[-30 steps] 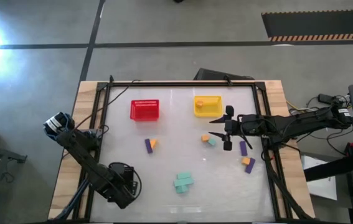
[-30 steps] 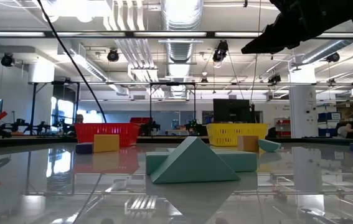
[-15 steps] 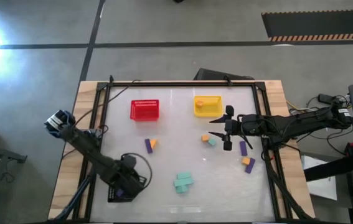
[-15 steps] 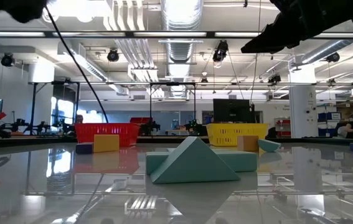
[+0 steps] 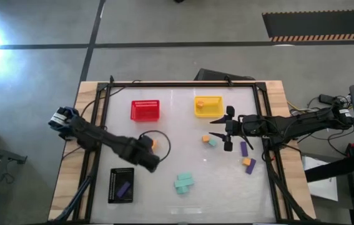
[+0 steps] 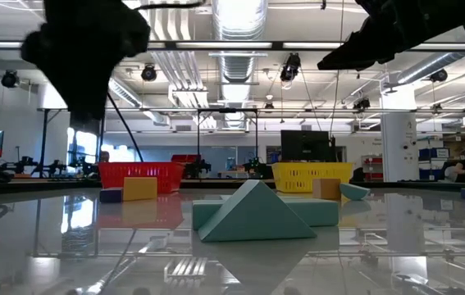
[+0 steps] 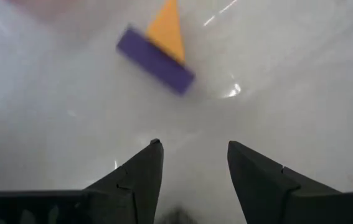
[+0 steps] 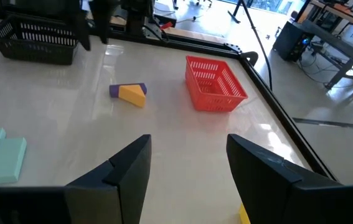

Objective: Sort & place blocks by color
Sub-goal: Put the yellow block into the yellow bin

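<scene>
Table (image 5: 183,159) w/ red basket (image 5: 145,110), yellow basket (image 5: 208,105), black basket (image 5: 121,185), scattered blocks (image 5: 184,182).

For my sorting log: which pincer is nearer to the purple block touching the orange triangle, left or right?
Left. The left pincer hangs open next to the purple block and orange triangle. The right pincer hangs open far across the table, beside the yellow basket.

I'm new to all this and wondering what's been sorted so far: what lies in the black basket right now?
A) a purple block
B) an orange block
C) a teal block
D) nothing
A: the high view shows a single purple block lying inside the black basket near the table's front left.
</scene>
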Available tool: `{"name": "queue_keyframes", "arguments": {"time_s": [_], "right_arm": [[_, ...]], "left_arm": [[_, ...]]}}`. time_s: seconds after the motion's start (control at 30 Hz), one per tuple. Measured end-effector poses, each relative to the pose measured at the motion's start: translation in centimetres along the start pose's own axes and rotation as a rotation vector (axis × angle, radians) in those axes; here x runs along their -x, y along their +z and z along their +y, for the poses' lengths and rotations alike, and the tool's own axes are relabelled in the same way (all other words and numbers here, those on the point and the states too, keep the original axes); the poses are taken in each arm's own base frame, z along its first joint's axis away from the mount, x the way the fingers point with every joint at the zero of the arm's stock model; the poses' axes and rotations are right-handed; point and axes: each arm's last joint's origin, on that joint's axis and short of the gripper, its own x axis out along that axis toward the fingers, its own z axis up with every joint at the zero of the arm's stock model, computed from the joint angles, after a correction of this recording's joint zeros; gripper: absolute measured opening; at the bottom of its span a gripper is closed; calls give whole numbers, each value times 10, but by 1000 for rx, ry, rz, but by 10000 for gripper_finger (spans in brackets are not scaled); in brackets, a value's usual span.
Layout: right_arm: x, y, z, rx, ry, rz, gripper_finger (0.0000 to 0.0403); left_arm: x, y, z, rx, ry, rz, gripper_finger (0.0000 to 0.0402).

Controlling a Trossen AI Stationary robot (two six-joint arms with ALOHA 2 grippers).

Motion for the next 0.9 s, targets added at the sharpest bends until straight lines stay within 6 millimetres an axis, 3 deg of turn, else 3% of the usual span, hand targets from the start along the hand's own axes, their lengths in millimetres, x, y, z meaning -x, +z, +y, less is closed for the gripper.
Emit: {"name": "queue_keyframes", "arguments": {"time_s": [0.2, 0.43, 0.73, 0.9], "right_arm": [[0, 0, 0, 1, 0, 0, 201], [0, 0, 0, 2, -1, 0, 201], [0, 0, 0, 2, -1, 0, 201], [0, 0, 0, 1, -2, 0, 201]], "left_arm": [[-17, 28, 6, -60, -45, -34, 164], [-40, 46, 17, -90, -52, -60, 164], [-69, 49, 26, -81, -84, -95, 164], [-75, 47, 29, -83, -54, -105, 164]]}}
